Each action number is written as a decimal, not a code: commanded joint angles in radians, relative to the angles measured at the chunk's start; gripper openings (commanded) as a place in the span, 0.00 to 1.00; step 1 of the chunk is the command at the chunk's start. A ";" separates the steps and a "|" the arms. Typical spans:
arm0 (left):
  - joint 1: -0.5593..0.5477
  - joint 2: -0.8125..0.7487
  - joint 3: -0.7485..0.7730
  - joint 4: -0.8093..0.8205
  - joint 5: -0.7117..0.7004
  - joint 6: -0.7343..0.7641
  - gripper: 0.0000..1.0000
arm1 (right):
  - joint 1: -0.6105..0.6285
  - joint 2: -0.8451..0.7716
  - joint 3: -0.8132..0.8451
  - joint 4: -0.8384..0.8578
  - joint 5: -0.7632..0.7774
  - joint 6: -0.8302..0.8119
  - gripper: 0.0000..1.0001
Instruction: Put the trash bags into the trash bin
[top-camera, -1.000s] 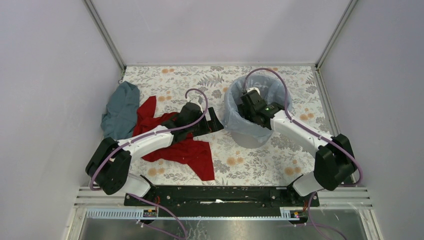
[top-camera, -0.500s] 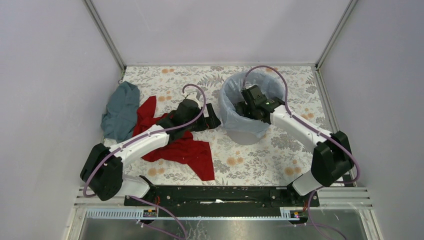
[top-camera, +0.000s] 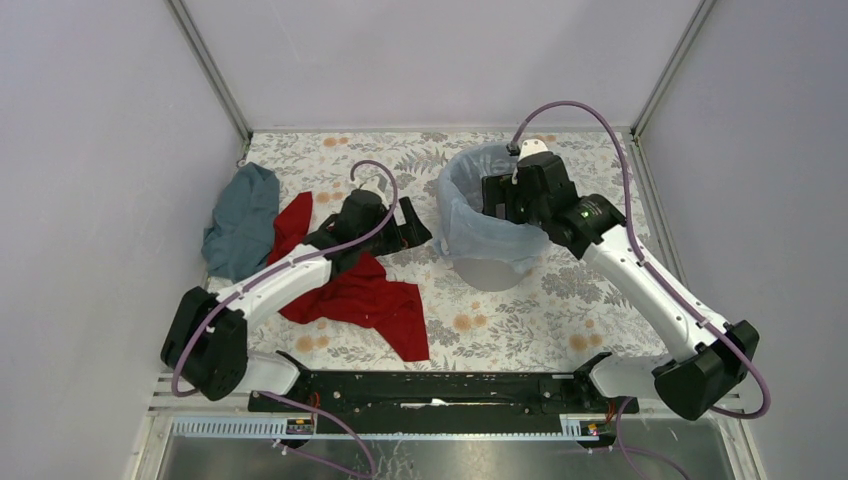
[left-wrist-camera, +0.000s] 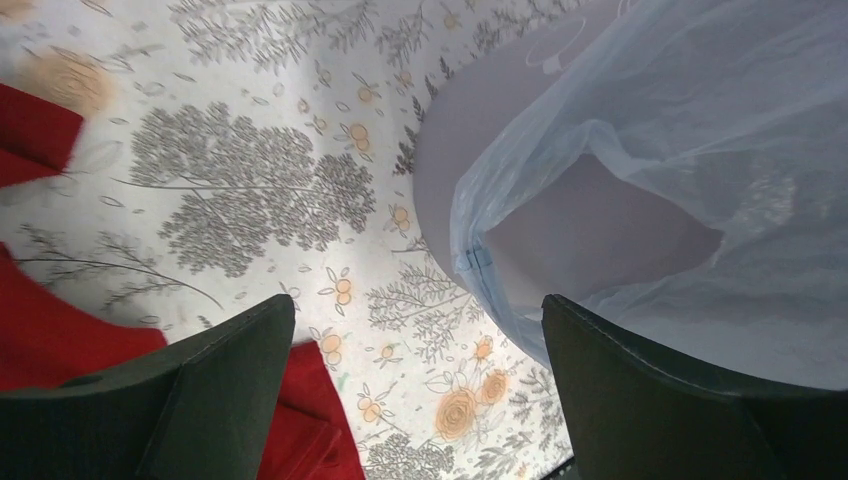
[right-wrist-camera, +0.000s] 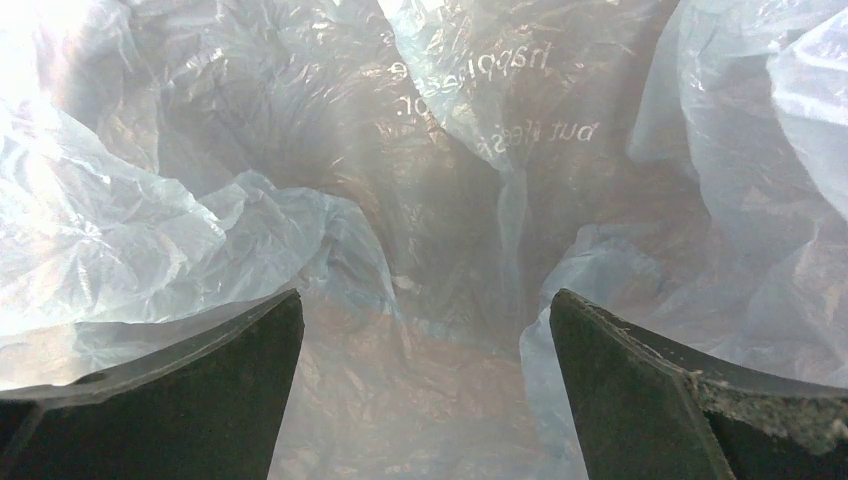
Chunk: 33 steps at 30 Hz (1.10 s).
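Observation:
The round light grey trash bin (top-camera: 490, 272) stands at the back right of the flowered table. The pale blue trash bag (top-camera: 462, 228) lines it, and its wrinkled film hangs over the rim and down the outer wall. My right gripper (top-camera: 497, 195) hovers over the bin's mouth, open. In the right wrist view it (right-wrist-camera: 425, 295) looks down into the bag (right-wrist-camera: 300, 110) and holds nothing. My left gripper (top-camera: 416, 226) is open, just left of the bin. In the left wrist view it (left-wrist-camera: 416, 300) faces the bag's hanging edge (left-wrist-camera: 700, 120) and the bare bin wall (left-wrist-camera: 600, 240).
A red cloth (top-camera: 360, 295) lies under the left arm, and its edge shows by the left fingers (left-wrist-camera: 40, 340). A teal-grey cloth (top-camera: 240, 220) lies by the left wall. Walls enclose the table on three sides.
My right gripper has lifted out of the bin and risen almost straight up over its mouth. My left gripper has edged farther up the table beside the bin.

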 joint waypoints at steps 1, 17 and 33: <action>-0.008 0.030 0.021 0.105 0.087 -0.053 0.97 | 0.000 0.013 0.007 0.006 0.009 -0.026 1.00; -0.090 0.118 -0.011 0.187 0.123 -0.079 0.91 | 0.000 -0.007 -0.209 0.240 -0.022 0.016 1.00; -0.112 0.168 0.003 0.152 0.033 -0.020 0.91 | 0.000 -0.020 -0.086 0.149 0.131 0.235 1.00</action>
